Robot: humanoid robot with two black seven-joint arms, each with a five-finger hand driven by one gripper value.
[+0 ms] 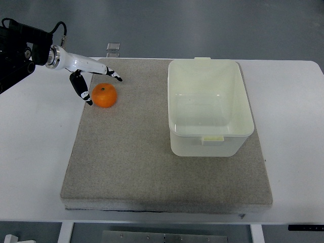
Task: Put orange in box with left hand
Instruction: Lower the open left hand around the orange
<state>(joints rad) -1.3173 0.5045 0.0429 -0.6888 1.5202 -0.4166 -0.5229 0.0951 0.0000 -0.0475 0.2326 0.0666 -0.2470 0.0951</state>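
An orange (104, 95) lies on the grey mat (152, 162) near its far left corner. My left hand (99, 86) comes in from the upper left, white with black fingertips. Its fingers are spread open around the orange's left and far side, with the thumb (81, 87) just left of it and other fingers (112, 74) above it. The fingers do not close on the orange. A translucent white box (210, 109) stands open and empty on the right half of the mat. The right arm does not show.
The mat lies on a white table (35, 152). A small clear stand (113, 48) sits at the table's far edge behind the mat. The left arm's black body (15, 48) fills the upper left corner.
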